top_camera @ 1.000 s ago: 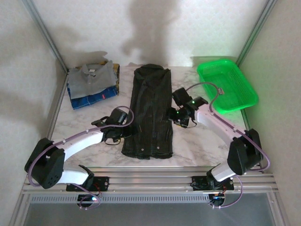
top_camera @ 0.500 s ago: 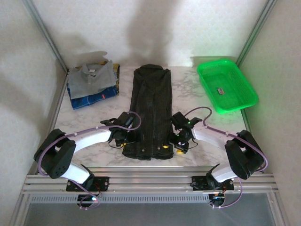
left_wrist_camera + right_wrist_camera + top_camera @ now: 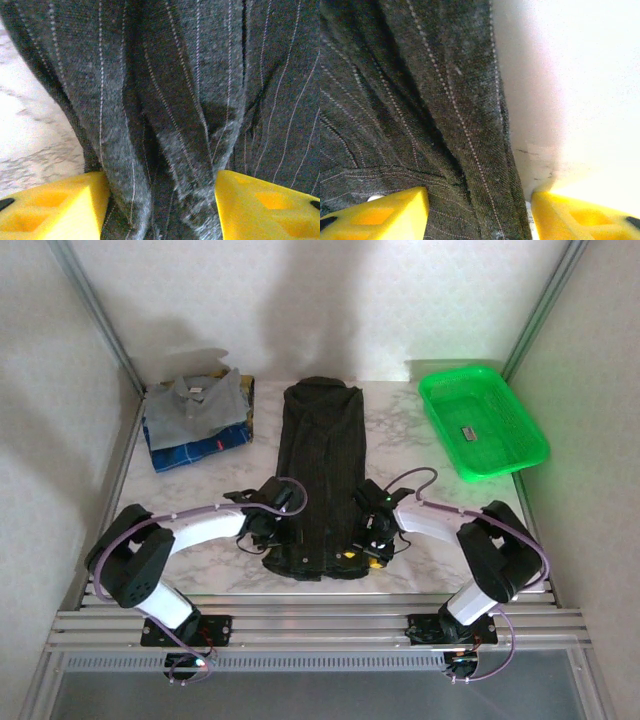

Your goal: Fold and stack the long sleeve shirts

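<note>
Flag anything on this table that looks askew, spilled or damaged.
Nothing is spilled or damaged. The one untidy spot is the folded clothes pile at the far left: its grey collared top sits crooked, with blue and yellow layers poking out beneath. The dark pinstriped button shirt lies straight.

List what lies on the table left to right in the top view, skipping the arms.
grey shirt → dark shirt → basket
</note>
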Controlling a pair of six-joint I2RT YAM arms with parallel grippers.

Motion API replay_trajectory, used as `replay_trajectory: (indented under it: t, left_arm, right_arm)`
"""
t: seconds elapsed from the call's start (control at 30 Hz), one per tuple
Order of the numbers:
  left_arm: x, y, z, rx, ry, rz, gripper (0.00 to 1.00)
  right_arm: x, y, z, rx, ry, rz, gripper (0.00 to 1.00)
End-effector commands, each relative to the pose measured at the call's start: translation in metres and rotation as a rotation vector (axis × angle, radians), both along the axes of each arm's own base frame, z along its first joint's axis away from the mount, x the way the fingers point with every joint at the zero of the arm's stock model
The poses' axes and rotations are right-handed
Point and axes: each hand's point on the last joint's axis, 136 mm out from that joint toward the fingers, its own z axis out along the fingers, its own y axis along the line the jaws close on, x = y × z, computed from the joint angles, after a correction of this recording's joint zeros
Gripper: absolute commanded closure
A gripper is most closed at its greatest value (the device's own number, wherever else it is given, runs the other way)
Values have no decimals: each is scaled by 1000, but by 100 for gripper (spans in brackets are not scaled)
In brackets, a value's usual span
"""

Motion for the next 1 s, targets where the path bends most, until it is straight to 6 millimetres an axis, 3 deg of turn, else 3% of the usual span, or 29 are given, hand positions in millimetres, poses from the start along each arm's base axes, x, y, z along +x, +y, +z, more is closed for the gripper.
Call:
replay_trajectory:
  t: [0.0, 0.07, 0.23, 0.33, 0.43, 0.57, 0.73, 0.97]
  left_arm:
    - [-18, 9, -26, 83, 80, -33, 53]
    - [-20, 8, -28, 89, 90, -44, 60]
    - [-17, 3, -20, 76, 84, -60, 81]
    - [-12, 2, -5, 67, 55, -59, 94]
    - [-9, 1, 13, 54, 23, -50, 98]
    - [2, 3, 41, 10, -29, -8, 100]
    - [32, 4, 80, -121, -97, 85, 100]
    - [72, -8, 110, -252, -152, 123, 100]
  right_arm:
    - [11, 24, -16, 61, -15, 19, 48]
    - [14, 29, -15, 70, -13, 23, 55]
    - [18, 38, -8, 92, -5, 38, 84]
    - [14, 37, 5, 96, -6, 53, 93]
    - [11, 33, 25, 105, -25, 58, 99]
    - [15, 32, 57, 122, -76, 66, 100]
    - [33, 35, 83, 139, -126, 56, 100]
    - [83, 47, 109, 200, -186, 43, 100]
